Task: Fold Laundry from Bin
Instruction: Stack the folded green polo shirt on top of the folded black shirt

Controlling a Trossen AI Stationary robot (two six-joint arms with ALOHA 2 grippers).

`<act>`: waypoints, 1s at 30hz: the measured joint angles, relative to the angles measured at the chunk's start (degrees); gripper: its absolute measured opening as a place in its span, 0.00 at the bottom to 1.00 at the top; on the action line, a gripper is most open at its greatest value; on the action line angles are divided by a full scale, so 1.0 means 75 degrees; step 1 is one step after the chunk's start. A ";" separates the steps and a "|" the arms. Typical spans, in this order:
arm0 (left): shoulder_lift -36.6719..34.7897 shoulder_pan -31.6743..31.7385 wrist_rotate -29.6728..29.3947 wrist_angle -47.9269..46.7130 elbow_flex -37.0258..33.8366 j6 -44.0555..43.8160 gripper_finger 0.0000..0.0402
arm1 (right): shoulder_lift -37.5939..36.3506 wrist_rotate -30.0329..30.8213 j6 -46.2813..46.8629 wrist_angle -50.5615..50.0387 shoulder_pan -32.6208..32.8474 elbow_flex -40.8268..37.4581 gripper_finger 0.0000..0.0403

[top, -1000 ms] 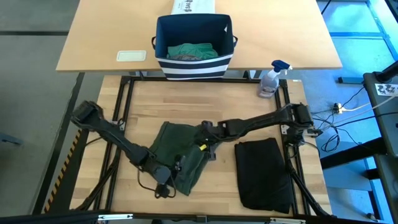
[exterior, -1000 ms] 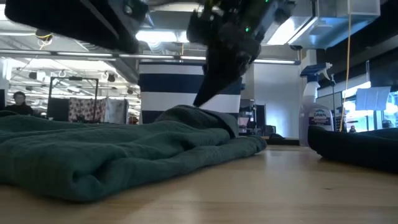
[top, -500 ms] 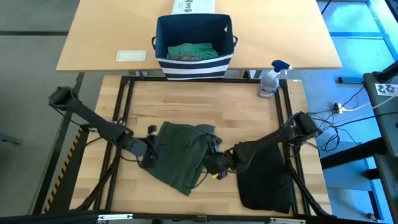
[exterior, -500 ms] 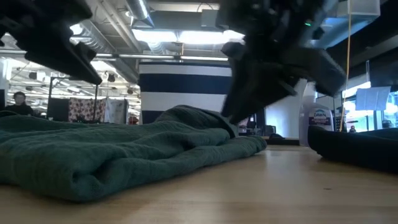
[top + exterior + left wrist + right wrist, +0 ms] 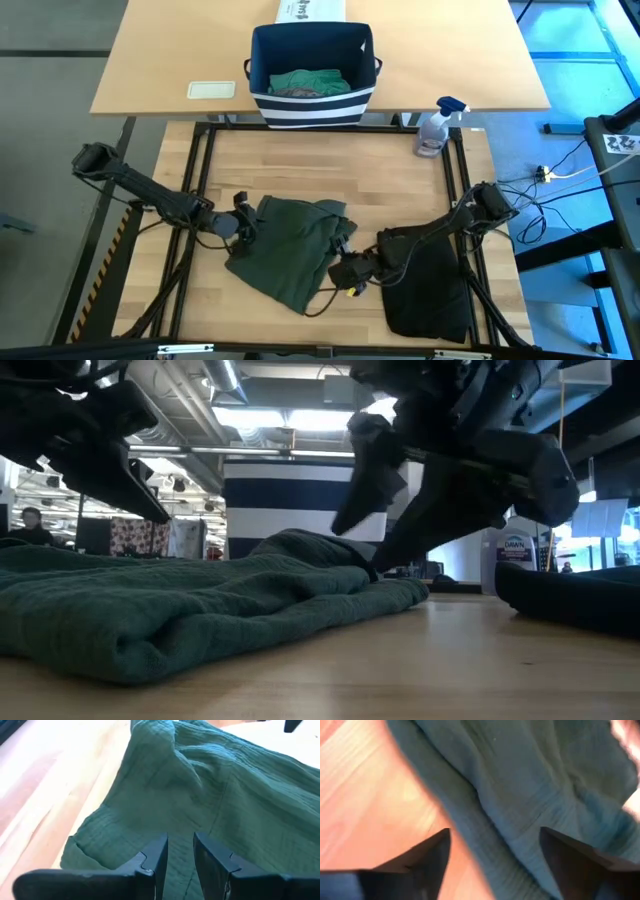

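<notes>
High view: dark green garment (image 5: 290, 245) lies mid-table, folded black garment (image 5: 425, 280) to its right, more laundry (image 5: 308, 82) in the striped bin (image 5: 312, 103) on the far table. Left gripper (image 5: 243, 228) at the green piece's left edge, right gripper (image 5: 345, 268) at its right edge.
Left wrist view: fingers (image 5: 156, 857) nearly together, holding the green cloth.
Right wrist view: fingers (image 5: 432, 851) spread wide over the cloth.
</notes>
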 joint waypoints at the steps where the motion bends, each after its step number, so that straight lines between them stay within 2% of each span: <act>1: 0.0000 0.0053 0.0070 -0.0003 -0.0002 0.0006 0.22 | 0.0067 0.0102 -0.0171 0.0126 0.0002 0.0000 0.80; 4: 0.0000 0.0155 0.0150 0.0021 -0.0003 0.0017 0.22 | 0.0360 0.0362 -0.0931 0.0379 0.0017 0.0009 0.94; 6: 0.0002 0.0193 0.0166 0.0125 -0.0005 0.0017 0.22 | 0.0617 0.0569 -0.1499 0.0470 0.0056 0.0006 0.98; 12: 0.0000 0.0241 0.0169 0.0304 -0.0005 0.0023 0.22 | 0.1114 0.1475 -0.3102 0.0740 0.0139 0.0050 0.92; 26: 0.0000 0.0241 0.0168 0.0337 -0.0005 0.0102 0.22 | 0.1686 0.1859 -0.4464 0.1689 -0.0471 0.0039 0.89; 30: 0.0000 0.0238 0.0167 0.0335 -0.0005 0.0101 0.22 | 0.1737 0.2445 -0.4995 0.2167 -0.0473 0.0009 0.86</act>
